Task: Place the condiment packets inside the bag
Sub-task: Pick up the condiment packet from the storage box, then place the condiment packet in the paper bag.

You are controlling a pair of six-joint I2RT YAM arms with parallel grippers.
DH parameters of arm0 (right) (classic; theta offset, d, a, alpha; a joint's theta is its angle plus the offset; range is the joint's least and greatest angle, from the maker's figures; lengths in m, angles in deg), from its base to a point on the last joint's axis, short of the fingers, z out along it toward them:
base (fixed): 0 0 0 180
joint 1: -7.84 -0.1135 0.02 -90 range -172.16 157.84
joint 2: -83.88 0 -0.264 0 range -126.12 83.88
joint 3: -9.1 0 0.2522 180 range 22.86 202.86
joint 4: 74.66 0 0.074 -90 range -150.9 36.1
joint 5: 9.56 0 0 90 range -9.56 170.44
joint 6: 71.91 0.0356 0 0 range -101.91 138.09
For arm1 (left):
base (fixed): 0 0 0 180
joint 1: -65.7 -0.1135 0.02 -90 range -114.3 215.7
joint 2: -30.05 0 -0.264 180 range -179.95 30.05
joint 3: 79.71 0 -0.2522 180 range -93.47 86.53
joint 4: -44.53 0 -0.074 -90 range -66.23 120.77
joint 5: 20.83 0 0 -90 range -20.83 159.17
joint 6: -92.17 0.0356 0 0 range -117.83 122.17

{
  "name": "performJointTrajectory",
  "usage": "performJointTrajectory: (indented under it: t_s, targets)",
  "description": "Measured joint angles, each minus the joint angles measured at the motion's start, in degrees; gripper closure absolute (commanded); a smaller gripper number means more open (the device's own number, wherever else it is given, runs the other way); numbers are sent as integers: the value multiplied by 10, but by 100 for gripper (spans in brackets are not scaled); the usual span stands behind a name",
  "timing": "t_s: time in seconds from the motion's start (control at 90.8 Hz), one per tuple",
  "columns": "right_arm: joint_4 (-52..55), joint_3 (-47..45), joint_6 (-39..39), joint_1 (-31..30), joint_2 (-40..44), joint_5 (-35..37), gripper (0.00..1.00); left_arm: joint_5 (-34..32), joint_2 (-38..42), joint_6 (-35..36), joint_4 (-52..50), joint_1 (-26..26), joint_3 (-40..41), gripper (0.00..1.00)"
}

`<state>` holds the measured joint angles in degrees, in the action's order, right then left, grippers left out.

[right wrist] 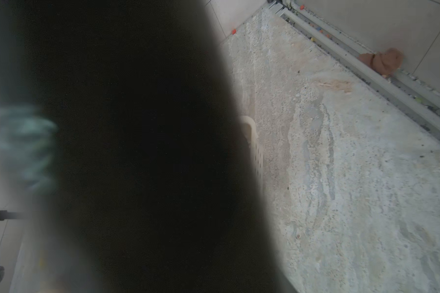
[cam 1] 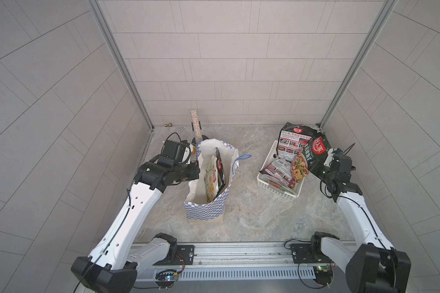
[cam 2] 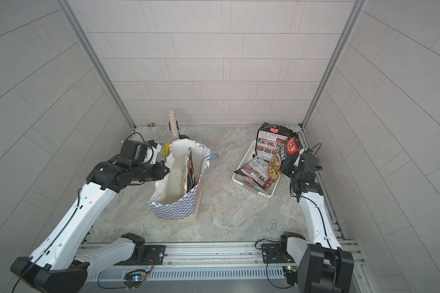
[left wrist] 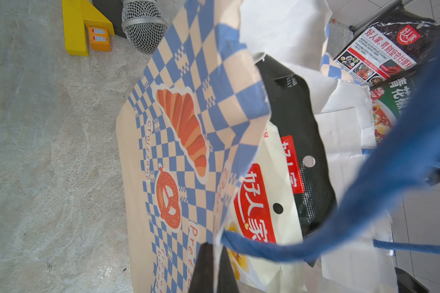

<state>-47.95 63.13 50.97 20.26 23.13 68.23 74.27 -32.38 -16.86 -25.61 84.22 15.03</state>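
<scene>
left wrist view: left hand [left wrist: 215, 266] clamped on bag [left wrist: 188, 152] rim, mid-frame. two packets [cam 1: 211, 177] stand inside; more in basket [cam 1: 274, 187], frame right. right hand [cam 1: 314, 166] at a dark packet [cam 1: 315, 149]; grip cannot be told. next, judged: secure, lift, carry to bag.

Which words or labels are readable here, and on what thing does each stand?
"Croissant": the bag, outside.
"Pretz", rest cut off: the bag.
"好人家": the cream packet in the bag.
"好人家,苛刻坚守好原料": the black packet beyond the bag.
"青花椒": the green packet.
Small print on the packets: too small to read.
</scene>
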Motion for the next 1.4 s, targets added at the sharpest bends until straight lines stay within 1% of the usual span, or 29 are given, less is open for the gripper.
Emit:
performJointTrajectory:
  t_s: [0.055, 0.088, 0.165, 0.264, 0.363, 0.462, 0.594, 0.76, 0.925, 1.046, 1.101, 1.156, 1.211, 1.398]
  targets:
    - [-17, 3, 0, 1, -19, -3, 93, 0, 0, 0, 0, 0, 0, 100]
    - [-26, 6, -2, 1, -28, -8, 100, 0, 0, 0, 0, 0, 0, 100]
    - [-30, 11, -9, 1, -32, -16, 100, 0, 0, 0, 0, 0, 0, 100]
    - [1, 26, -22, -2, -15, -19, 100, 0, 0, 0, 0, 0, 0, 100]
    - [58, 49, -38, -16, 36, -14, 100, 0, 0, 0, 0, 0, 0, 100]
    - [120, 98, -52, -47, 102, -10, 100, 0, 0, 0, 0, 0, 0, 100]
    - [160, 197, -66, -130, 160, -13, 100, 0, 0, 0, 0, 0, 0, 100]
    - [159, 318, -66, -272, 156, -50, 100, 0, 0, 0, 0, 0, 2, 100]
    - [112, 416, -63, -439, 94, -71, 100, 0, 1, 0, 0, 0, 3, 100]
    - [62, 457, -67, -560, 27, -61, 100, 0, 1, 0, 2, 0, 5, 100]
    - [38, 466, -68, -605, -2, -54, 100, 0, 1, 0, 2, 0, 5, 100]
    - [15, 465, -68, -640, -36, -47, 100, -1, 1, 0, 2, 0, 5, 100]
    - [-7, 454, -60, -659, -65, -43, 100, -1, 1, 0, 2, 0, 5, 100]
    - [-70, 395, -16, -673, -131, -19, 100, -8, 2, -2, -3, -1, 8, 100]
